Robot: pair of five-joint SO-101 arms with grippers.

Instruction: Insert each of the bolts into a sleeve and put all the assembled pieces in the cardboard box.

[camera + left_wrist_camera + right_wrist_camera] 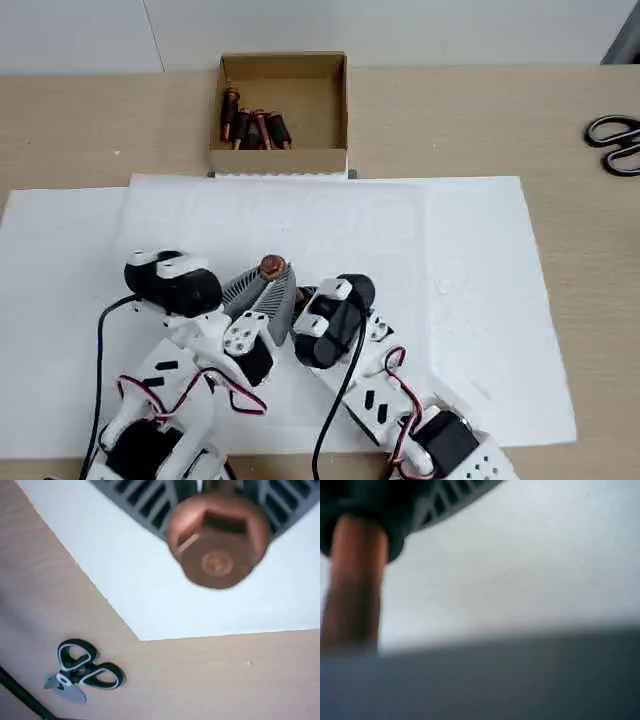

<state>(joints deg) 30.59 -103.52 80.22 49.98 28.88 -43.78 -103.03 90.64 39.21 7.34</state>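
Note:
In the high view my left gripper (pixel 268 278) hangs over the white sheet (pixel 470 260), its grey ribbed fingers (pixel 142 500) shut on a copper bolt (pixel 271 266). The bolt's hex head (pixel 216 547) faces the left wrist camera. Right beside it, my right gripper (pixel 302 297) sits mostly hidden under its own wrist. The right wrist view shows a dark sleeve (pixel 365 525) with a copper shaft (pixel 352 595) sticking out of it, next to a grey ribbed finger (pixel 447 500). At the table's far side, the cardboard box (pixel 330 95) holds several assembled pieces (pixel 255 128).
Black-handled scissors (pixel 615 145) lie on the bare wood at the far right, also seen as scissors (pixel 82 670) in the left wrist view. The white sheet covers the table's middle between the arms and the box.

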